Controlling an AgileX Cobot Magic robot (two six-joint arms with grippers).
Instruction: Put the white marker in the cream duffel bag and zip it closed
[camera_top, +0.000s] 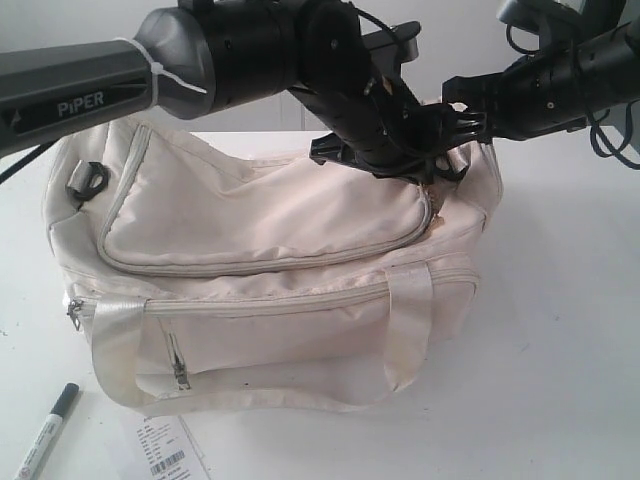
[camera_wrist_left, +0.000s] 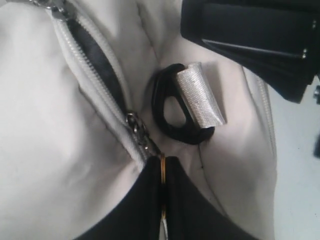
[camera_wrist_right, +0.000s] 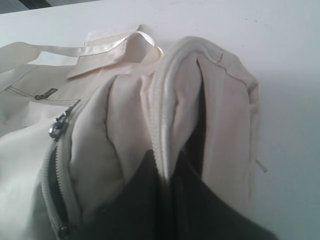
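On the table: the cream duffel bag sits mid-surface. The white marker lies on the table near the bag's front left corner, just beside a barcode label. It is outside the bag and well apart from both arms.
Left gripper: reaches across to the bag's right end, its dark jaws together on the gold ring that hangs from the zipper slider.
Right gripper: jaws pinched on a raised fold at the end of the bag.
Step in hand: judging by these holds, working the zipper so the marker has a mouth to go through.
Doing it well: draw the ring along the line of the teeth, not up and away from them. The right gripper should keep its fold taut against that pull. The ring is thin and may slip, so move steadily. Open a gap wide enough for the marker.
Left wrist view: a dark gap between the teeth beyond the slider, and a black buckle with silver webbing.
Right wrist view: the strap handles and the table beyond the bag's end.
Exterior view only: the marker, which neither wrist camera shows.
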